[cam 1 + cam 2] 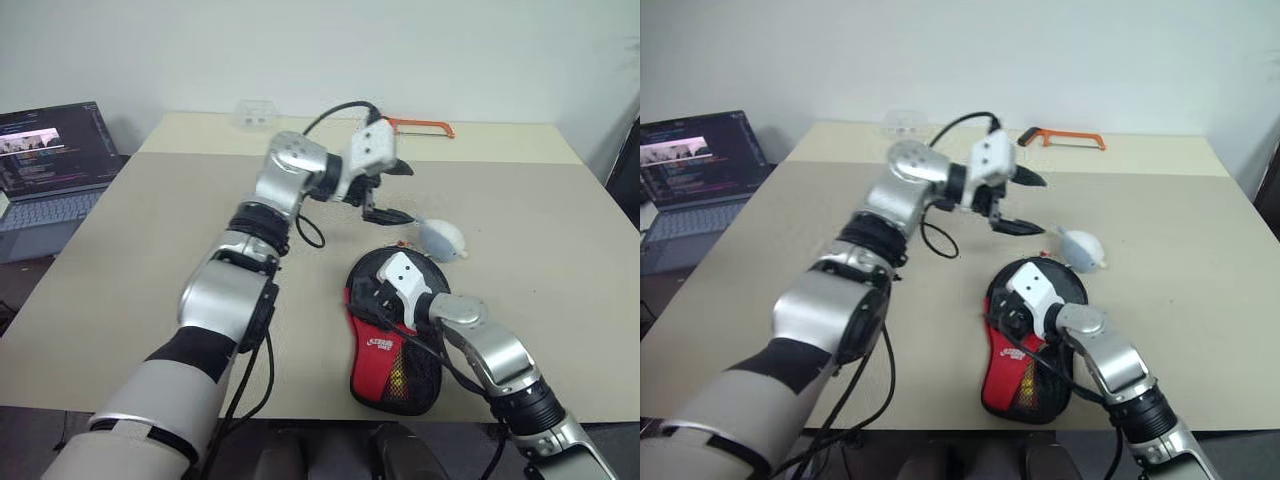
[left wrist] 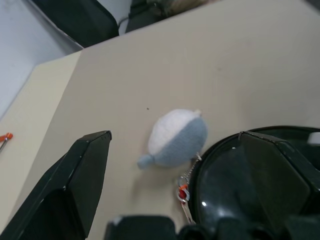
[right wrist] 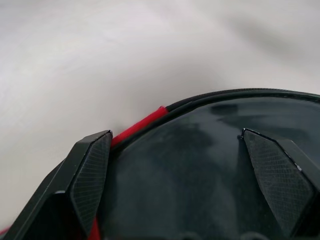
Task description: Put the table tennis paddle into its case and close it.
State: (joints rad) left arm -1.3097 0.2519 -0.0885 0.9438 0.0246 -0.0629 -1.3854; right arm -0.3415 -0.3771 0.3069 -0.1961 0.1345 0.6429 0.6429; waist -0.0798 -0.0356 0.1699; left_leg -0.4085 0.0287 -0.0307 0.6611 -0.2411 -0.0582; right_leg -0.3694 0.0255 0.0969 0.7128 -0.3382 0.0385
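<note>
A beige worktop is seen carrying all the things. Beside its left edge, on a lower surface, an open laptop is stood with its screen lit. The case, black above and red with a mesh pocket below, is laid flat near the worktop's front edge, right of the middle. The right gripper is held low over the case's rounded black top with its fingers spread wide; nothing is seen clasped between them, and whether they touch the fabric cannot be told. The left gripper is raised above the worktop's middle, well apart from the case, with its two black fingers released and nothing grasped. An orange-framed hacksaw is laid at the far edge. A clear plastic item is placed at the far edge, left of the saw. A small grey-and-white plush toy is set just beyond the case's top, with a short chain and red tag lying between them.
</note>
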